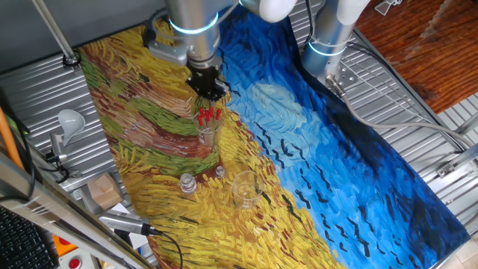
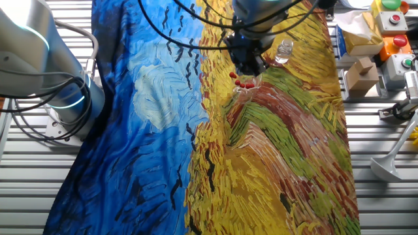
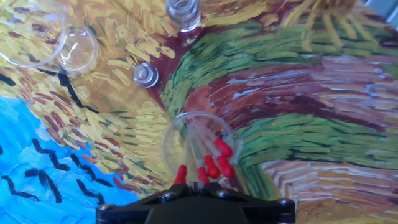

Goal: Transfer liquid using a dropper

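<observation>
Hovering directly above a clear glass beaker [image 3: 198,144], the gripper [image 1: 207,88] points straight down at a cluster of droppers [image 3: 216,163] standing in that glass, their red rubber bulbs uppermost and leaning against the rim. The beaker sits on a painted cloth [image 2: 281,163] of yellow, green and blue that covers the table. Each dropper looks very light, with a thin stiff clear stem that could snap or slide and a soft bulb that gives when squeezed; the sensible hold is probably on one bulb near its neck, pinched gently so liquid is not forced out too soon. The bulbs sit close together, so picking one alone may be fiddly. The jaws are shut. Nothing appears held. Further off stand a second, empty beaker [image 1: 244,188], a small glass bottle [image 3: 183,12] and what may be its stopper [image 3: 145,74]. Whether any vessel holds liquid cannot be made out.
</observation>
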Controlling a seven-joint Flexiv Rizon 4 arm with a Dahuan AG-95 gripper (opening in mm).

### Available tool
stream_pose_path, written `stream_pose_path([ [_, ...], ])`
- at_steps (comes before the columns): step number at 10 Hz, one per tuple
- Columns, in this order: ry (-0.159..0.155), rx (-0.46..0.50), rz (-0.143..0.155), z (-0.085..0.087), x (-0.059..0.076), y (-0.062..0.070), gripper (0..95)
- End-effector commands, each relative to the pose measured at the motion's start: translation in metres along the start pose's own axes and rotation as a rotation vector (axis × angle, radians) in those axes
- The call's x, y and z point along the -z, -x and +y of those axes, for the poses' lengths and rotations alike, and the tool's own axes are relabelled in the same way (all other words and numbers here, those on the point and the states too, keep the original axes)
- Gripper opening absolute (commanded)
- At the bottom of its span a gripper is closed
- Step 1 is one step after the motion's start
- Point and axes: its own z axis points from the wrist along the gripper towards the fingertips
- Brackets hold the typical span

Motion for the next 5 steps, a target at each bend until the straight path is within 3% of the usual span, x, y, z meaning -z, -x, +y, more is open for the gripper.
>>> stream_pose_path([
  [1, 0.024, -0.037, -0.032, 0.007, -0.001, -0.01, 0.0],
  [5, 0.046, -0.068, -0.044, 0.021, -0.011, -0.014, 0.0],
])
